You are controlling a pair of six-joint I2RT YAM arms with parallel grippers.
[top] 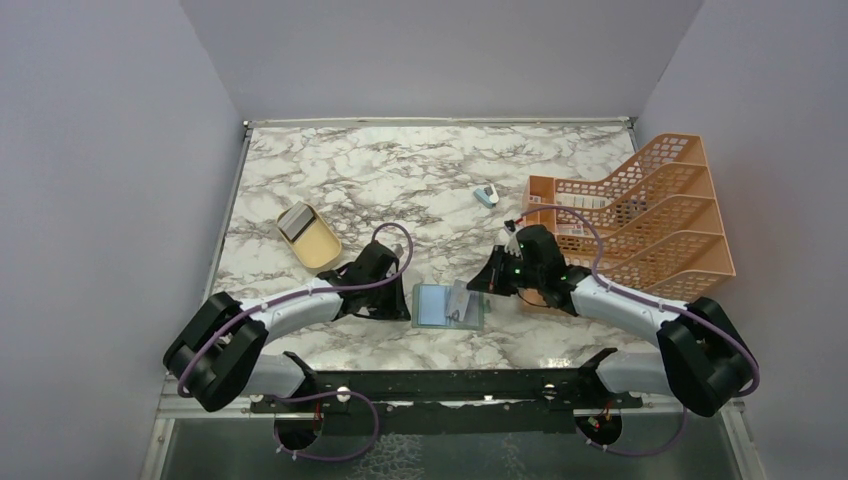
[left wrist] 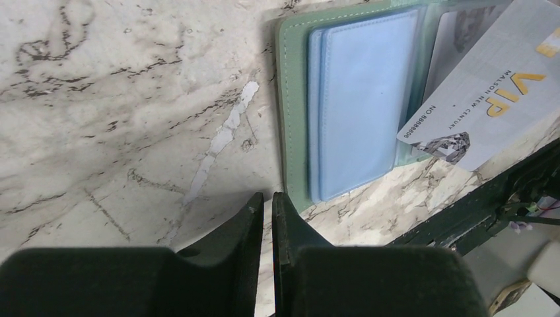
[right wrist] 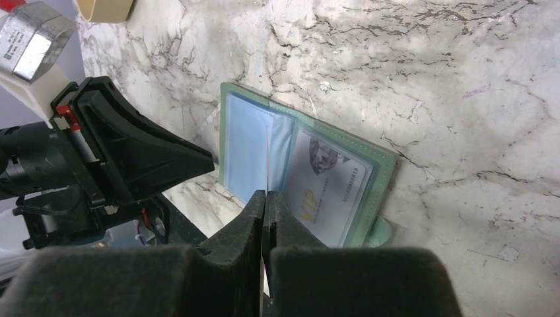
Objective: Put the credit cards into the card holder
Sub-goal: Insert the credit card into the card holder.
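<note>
The flat grey-green card holder [top: 432,306] lies open on the marble desk [top: 400,170], near centre. A pale grey VIP credit card [left wrist: 489,99] is held askew above the holder, with another card already in the right pocket. The right gripper [right wrist: 264,196] has its jaws pressed together at the upper card's edge, pinching it. The left gripper [left wrist: 267,198] has its jaws nearly together and empty. More cards seemingly wait in the tan oval dish [top: 322,252], far left.
</note>
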